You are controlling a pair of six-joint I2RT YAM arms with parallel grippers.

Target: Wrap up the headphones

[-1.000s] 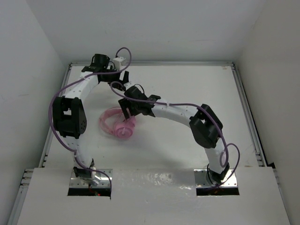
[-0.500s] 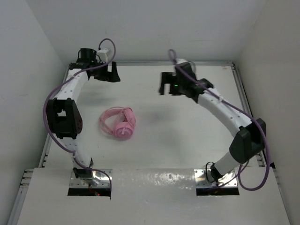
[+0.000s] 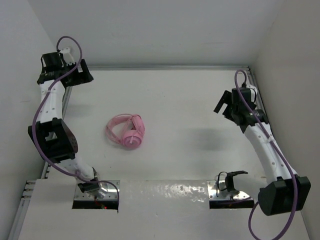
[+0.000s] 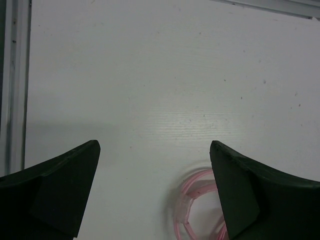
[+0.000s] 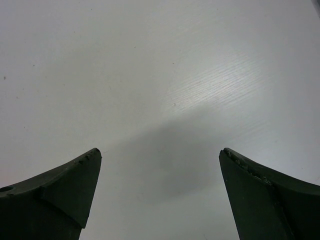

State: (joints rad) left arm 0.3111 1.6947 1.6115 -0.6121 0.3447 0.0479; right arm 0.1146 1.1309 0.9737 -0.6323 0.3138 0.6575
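Note:
The pink headphones (image 3: 126,131) lie on the white table left of centre, earcups together, headband and thin cord looped to their left. Part of the pink loop (image 4: 197,202) shows at the bottom of the left wrist view. My left gripper (image 3: 82,76) is open and empty, raised at the far left corner, well away from the headphones. My right gripper (image 3: 223,106) is open and empty, raised near the right side, far from them. The right wrist view shows only bare table between its open fingers (image 5: 65,192).
White walls enclose the table on the left, back and right. A metal rail (image 3: 262,120) runs along the right edge and another along the left edge (image 4: 15,75). Purple arm cables (image 3: 67,42) loop off both arms. The arm bases (image 3: 95,190) sit at the near edge.
Both arms have pulled back from the headphones: the left gripper swung to the far left corner, the right gripper swung from over the headphones to the right side. The headphones stayed put.

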